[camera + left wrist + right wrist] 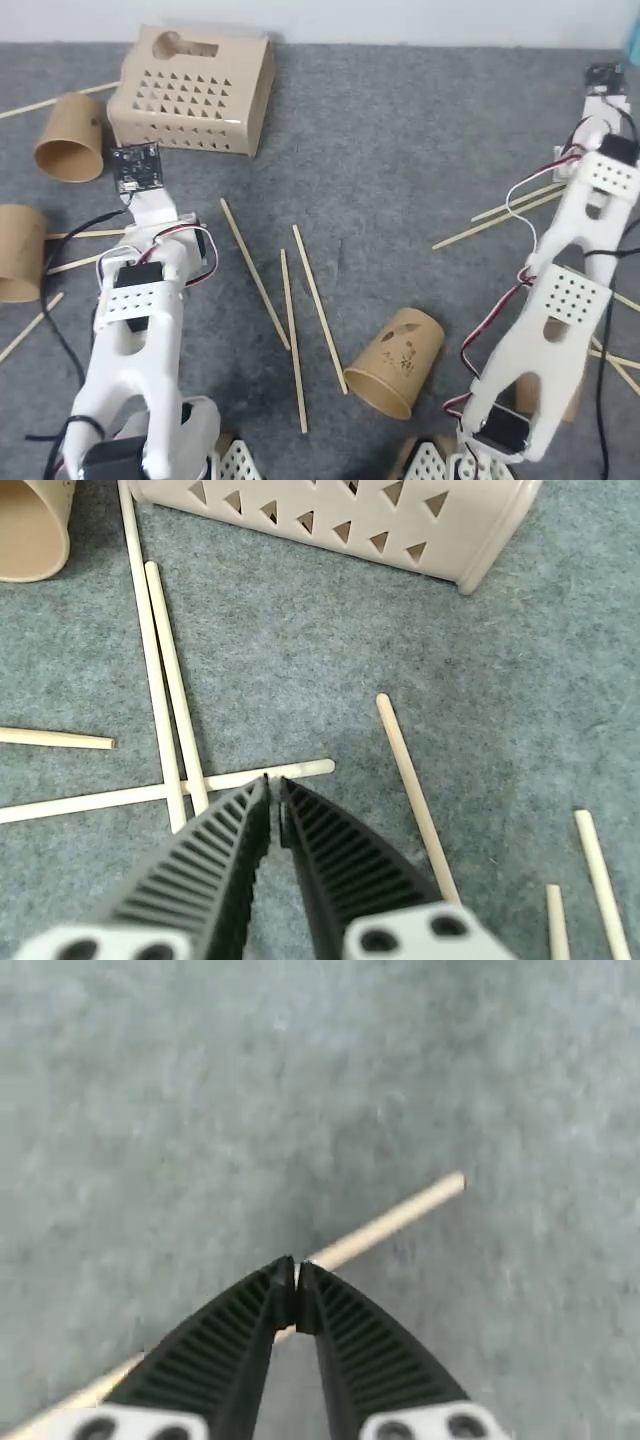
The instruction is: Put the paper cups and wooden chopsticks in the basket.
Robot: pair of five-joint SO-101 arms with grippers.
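Observation:
The beige basket (190,90) lies on its side at the back left. One paper cup (70,135) lies left of it, a second cup (20,250) at the left edge, and a third cup (395,360) near the front centre. Several wooden chopsticks (290,340) are scattered over the carpet. My left gripper (273,780) is shut, its tips just above a chopstick (250,778), with the basket (340,520) a short way beyond. My right gripper (295,1265) is shut too, its tips over a chopstick (400,1215); I cannot tell whether it is pinched.
The left arm (135,300) stands at the front left and the right arm (560,300) along the right side. More chopsticks (515,205) lie beside the right arm. Grey carpet (400,150) stretches between basket and right arm.

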